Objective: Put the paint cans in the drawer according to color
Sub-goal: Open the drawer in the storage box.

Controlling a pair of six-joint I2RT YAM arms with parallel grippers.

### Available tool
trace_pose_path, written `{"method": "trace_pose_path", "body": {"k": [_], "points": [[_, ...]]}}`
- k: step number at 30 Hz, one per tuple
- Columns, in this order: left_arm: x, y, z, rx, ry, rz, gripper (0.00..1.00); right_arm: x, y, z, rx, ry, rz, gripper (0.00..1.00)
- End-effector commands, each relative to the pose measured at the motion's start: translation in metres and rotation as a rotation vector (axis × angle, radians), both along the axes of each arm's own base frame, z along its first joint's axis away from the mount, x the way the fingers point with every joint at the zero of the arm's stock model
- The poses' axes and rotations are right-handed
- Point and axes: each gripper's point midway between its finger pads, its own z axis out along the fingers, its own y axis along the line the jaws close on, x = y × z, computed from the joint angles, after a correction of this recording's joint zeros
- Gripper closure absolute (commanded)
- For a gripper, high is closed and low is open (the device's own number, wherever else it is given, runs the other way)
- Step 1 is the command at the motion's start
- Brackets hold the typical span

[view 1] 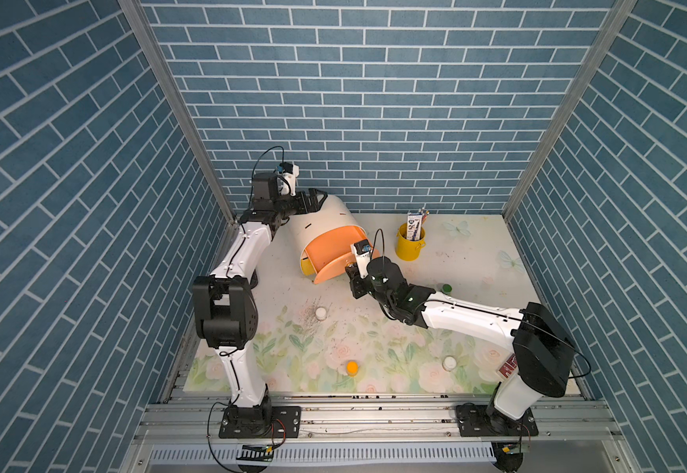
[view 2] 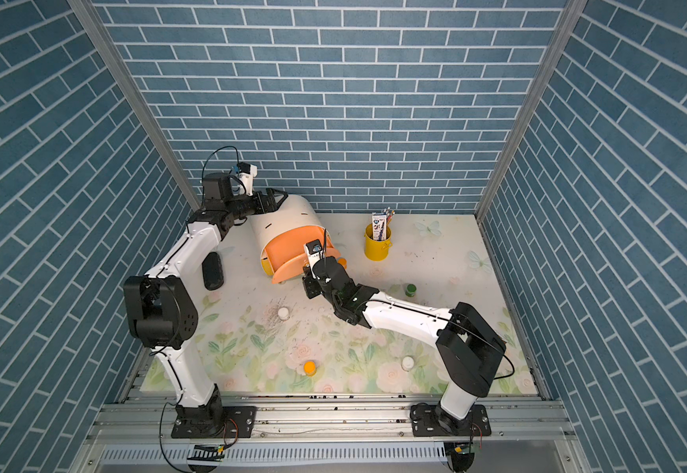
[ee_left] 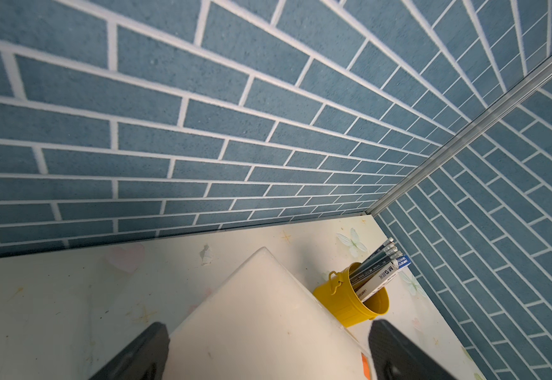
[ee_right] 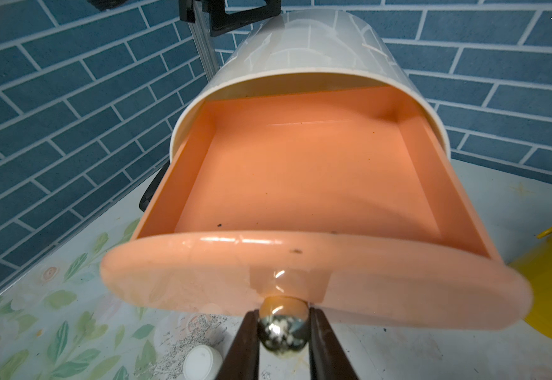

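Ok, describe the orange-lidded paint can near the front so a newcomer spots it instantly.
Find the floral table mat and look along its front edge, by the arms' bases. Two tiny jars sit there apart; the orange-lidded paint can is the one nearer the left arm. Its bright orange lid separates it from the white-lidded paint can.

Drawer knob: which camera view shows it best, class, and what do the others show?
The right wrist view: the knob sits close up, pinched by the right gripper. In both top views that gripper hides it. The left wrist view shows the cabinet's cream shell, but not the knob.
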Motion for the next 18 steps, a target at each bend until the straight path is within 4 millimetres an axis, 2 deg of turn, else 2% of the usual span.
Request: {"method": "trace_pose_path", "body": {"k": [1, 18], "points": [[-0.011, -0.002, -0.012, 0.012, 0.056, -0.005, 0.0, -0.005, -0.011, 0.005, 0.027, 0.013, -0.039, 0.96], [-0.01, -0.002, -0.016, 0.021, 0.064, -0.004, 0.0, -0.015, -0.024, -0.001, 0.023, 0.025, -0.04, 0.96]]}}
